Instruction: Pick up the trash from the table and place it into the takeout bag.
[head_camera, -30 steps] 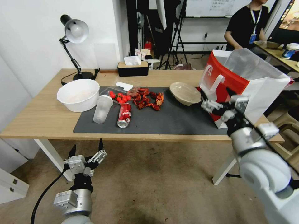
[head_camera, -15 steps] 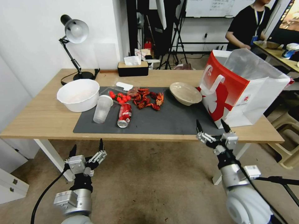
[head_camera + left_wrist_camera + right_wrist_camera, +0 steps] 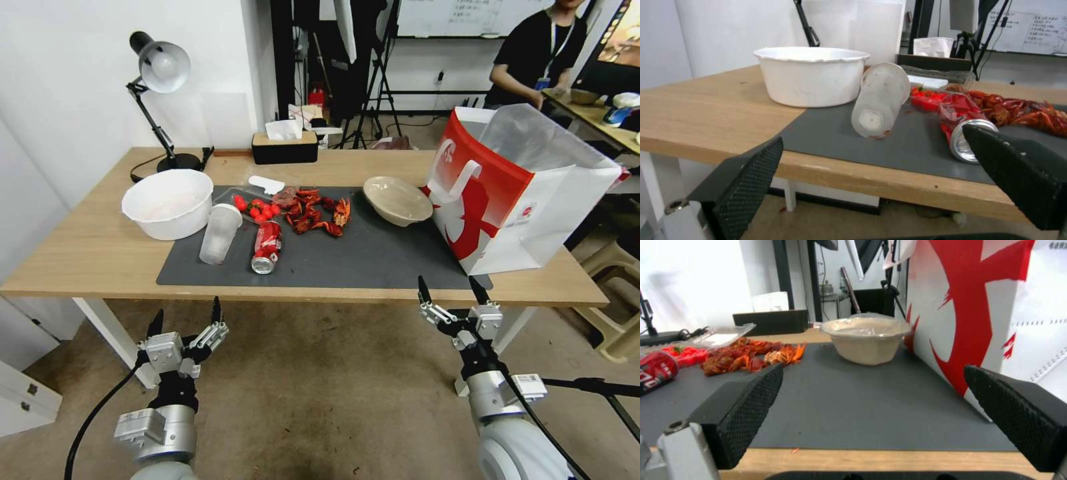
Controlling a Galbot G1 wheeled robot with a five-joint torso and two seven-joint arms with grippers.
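On the table (image 3: 87, 253) lies a dark grey mat (image 3: 373, 263) with the trash: a frosted plastic cup (image 3: 219, 233) on its side, a crushed red soda can (image 3: 267, 247), red crayfish shells (image 3: 317, 213) and a beige bowl (image 3: 397, 199). At the table's right end stands the red-and-white takeout bag (image 3: 513, 193), its top open. Both grippers are held just in front of the table's front edge, empty. My left gripper (image 3: 187, 320) is open in front of the cup (image 3: 880, 100) and can (image 3: 967, 133). My right gripper (image 3: 452, 292) is open, facing the bowl (image 3: 865, 340) and bag (image 3: 987, 313).
A white tub (image 3: 168, 202) sits left of the mat, with red cherry tomatoes (image 3: 257, 208) in a clear tray behind the can. A desk lamp (image 3: 157, 100) and a black tissue box (image 3: 285, 145) stand at the back. White table legs (image 3: 110, 333) reach the floor near the arms.
My right gripper has come away from the takeout bag's front and lowered to the table's front edge, still open. The left arm has not moved.
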